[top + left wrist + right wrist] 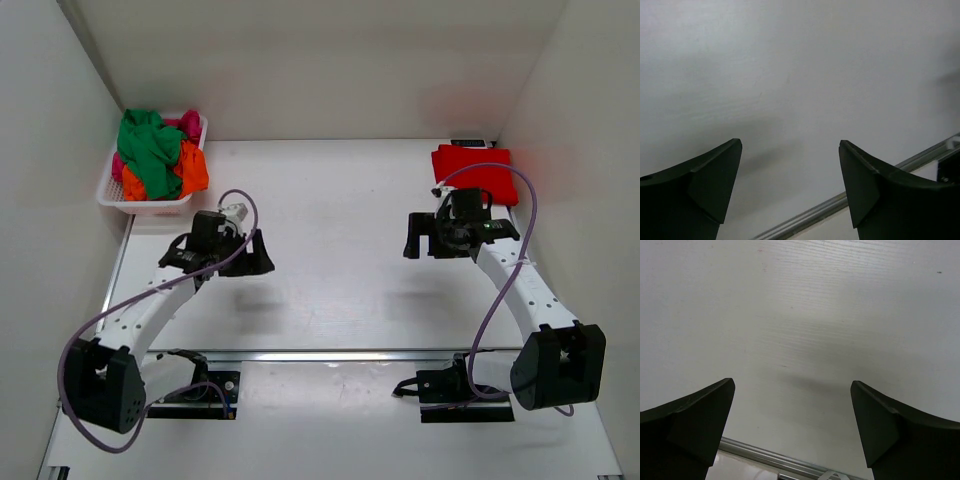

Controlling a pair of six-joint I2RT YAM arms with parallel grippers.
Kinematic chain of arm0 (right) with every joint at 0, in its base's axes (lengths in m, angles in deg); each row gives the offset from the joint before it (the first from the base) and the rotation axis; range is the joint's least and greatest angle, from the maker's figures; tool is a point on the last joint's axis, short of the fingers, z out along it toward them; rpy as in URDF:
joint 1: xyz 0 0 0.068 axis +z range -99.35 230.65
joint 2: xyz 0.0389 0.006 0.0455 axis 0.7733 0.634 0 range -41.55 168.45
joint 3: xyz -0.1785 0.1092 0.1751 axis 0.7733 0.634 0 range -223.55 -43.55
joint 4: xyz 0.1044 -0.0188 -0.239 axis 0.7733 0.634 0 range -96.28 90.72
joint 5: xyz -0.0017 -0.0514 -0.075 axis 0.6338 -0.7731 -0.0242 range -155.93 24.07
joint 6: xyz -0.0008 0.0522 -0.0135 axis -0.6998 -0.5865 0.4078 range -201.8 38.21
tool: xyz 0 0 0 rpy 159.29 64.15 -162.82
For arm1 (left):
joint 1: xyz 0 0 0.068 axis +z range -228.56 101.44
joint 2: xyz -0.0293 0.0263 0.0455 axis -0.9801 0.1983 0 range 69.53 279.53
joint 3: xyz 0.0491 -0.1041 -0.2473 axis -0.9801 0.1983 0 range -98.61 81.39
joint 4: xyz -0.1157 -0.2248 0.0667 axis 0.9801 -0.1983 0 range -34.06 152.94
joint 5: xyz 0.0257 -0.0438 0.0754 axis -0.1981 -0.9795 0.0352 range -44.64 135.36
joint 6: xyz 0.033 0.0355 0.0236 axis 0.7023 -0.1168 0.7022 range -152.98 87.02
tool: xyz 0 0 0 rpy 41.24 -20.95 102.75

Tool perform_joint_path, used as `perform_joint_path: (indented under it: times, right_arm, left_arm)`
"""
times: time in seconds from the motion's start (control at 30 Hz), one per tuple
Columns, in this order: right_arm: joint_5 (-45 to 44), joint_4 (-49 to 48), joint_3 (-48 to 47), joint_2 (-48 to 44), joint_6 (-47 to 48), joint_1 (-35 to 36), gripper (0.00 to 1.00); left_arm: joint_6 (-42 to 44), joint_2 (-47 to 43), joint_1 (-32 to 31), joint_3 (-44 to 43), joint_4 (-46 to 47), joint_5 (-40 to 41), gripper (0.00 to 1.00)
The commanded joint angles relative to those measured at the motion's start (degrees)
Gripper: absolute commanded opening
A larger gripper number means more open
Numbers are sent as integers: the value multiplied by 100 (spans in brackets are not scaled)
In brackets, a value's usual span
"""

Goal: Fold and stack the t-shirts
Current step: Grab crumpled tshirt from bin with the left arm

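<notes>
A folded red t-shirt lies at the far right of the table. A white basket at the far left holds a heap of crumpled t-shirts, green, orange and pink. My left gripper hovers over the table's left middle, open and empty; its wrist view shows its fingers wide apart above bare white table. My right gripper hovers at the right middle, just in front of the red t-shirt, open and empty, its fingers wide apart over bare table.
White walls close in the table at left, right and back. A metal rail runs along the table's near edge, in front of the arm bases; it also shows in the left wrist view and the right wrist view.
</notes>
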Motion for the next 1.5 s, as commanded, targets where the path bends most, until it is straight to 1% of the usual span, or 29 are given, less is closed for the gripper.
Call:
perform_joint_path:
  times: [0.0, 0.07, 0.1, 0.13, 0.17, 0.2, 0.23, 0.27, 0.3, 0.33, 0.37, 0.4, 0.43, 0.47, 0.5, 0.53, 0.57, 0.67, 0.73, 0.8, 0.87, 0.93, 1.13, 1.27, 1.3, 1.33, 1.37, 1.4, 1.47]
  right_arm:
    - [112, -180, -9, -73, 66, 14, 100]
    - [121, -197, -17, -56, 75, -30, 100]
    - [156, -189, -17, -126, 31, -30, 99]
    - [131, -189, -9, -92, 75, -4, 99]
    - [174, -180, -70, -135, 58, -12, 99]
    - [-139, -154, -122, -118, -134, 57, 100]
    - [-229, -66, -227, -83, -179, 110, 99]
    - [-204, 21, -376, 22, -23, 198, 99]
    - [-230, 101, -430, 110, 22, 224, 99]
    - [-387, 154, -526, 146, 5, 277, 99]
    - [-388, 198, -579, 163, 13, 295, 99]
    - [-319, 102, -563, 103, 5, 278, 100]
    - [-196, 14, -510, 24, 66, 173, 99]
    - [-125, -117, -536, -21, 144, 68, 100]
    - [250, -214, -501, -169, 250, -12, 99]
    - [236, -433, -388, -336, 172, -82, 99]
    - [97, -652, -317, -529, 128, -83, 99]
    - [-701, -1048, -158, -776, 312, 171, 99]
    - [-810, -1251, -115, -952, 408, 146, 99]
    - [-626, -1314, -140, -900, 382, -65, 99]
    - [-432, -1244, -175, -690, 356, -372, 99]
    - [-467, -1322, -228, -576, 374, -382, 99]
    - [-239, -1656, -9, -320, 207, -329, 99]
    - [-125, -1709, -26, -223, 163, -267, 99]
    - [-151, -1709, -44, -214, 180, -320, 99]
    - [-99, -1709, -44, -162, 172, -311, 99]
    - [-124, -1709, -26, -179, 146, -294, 99]
    - [-142, -1640, -87, -188, 171, -303, 99]
    - [-168, -1674, -105, -162, 102, -285, 99]
  left_arm:
    - [-309, -670, 387, -232, 1013, -799, 91]
    - [-185, -881, 354, -478, 1198, -314, 98]
    - [15, -865, 274, -731, 1137, 473, 99]
    - [331, -822, 195, -873, 1015, 820, 98]
    - [369, -595, 281, -1170, 918, 1389, 98]
    - [499, -166, 413, -1599, 795, 1560, 99]
    - [649, 64, 788, -1812, 690, 1518, 55]
    - [607, 554, 1027, -2258, 584, 1535, 21]
    - [606, 1037, 1221, -2785, 514, 1753, 14]
    - [589, 1529, 1284, -3277, 400, 1972, 16]
    - [623, 1778, 1415, -3491, 329, 2053, 38]
    - [650, 2294, 1486, -4041, 250, 2254, 53]
    - [641, 2777, 1512, -4569, 119, 2343, 74]
    - [598, 3052, 1600, -4870, -92, 2309, 76]
    - [493, 3586, 1670, -5517, -250, 2352, 77]
    - [292, 4113, 1862, -6193, -548, 2240, 78]
    - [29, 4353, 2056, -6844, -873, 2082, 78]
    - [-228, 5312, 2365, -7824, -1209, 2053, 77]
    - [-246, 5480, 2496, -7853, -1017, 2447, 78]
    - [-255, 5516, 2480, -7730, -693, 2835, 74]
    - [-290, 5725, 2559, -7921, -787, 3195, 73]
    - [-352, 5866, 2681, -7958, -876, 3310, 74]
    - [-290, 5735, 2717, -7123, -94, 3618, 80]
    - [-273, 6506, 2761, -8130, -540, 3627, 76]
    - [-299, 6761, 2761, -8534, -690, 3618, 51]
    - [-325, 6842, 2735, -8886, -848, 3653, 14]
    - [-308, 6956, 2726, -9029, -1024, 3627, 3]
    - [-317, 7027, 2682, -9257, -1130, 3671, 0]
    - [-229, 6844, 2612, -9338, -1131, 3627, 0]
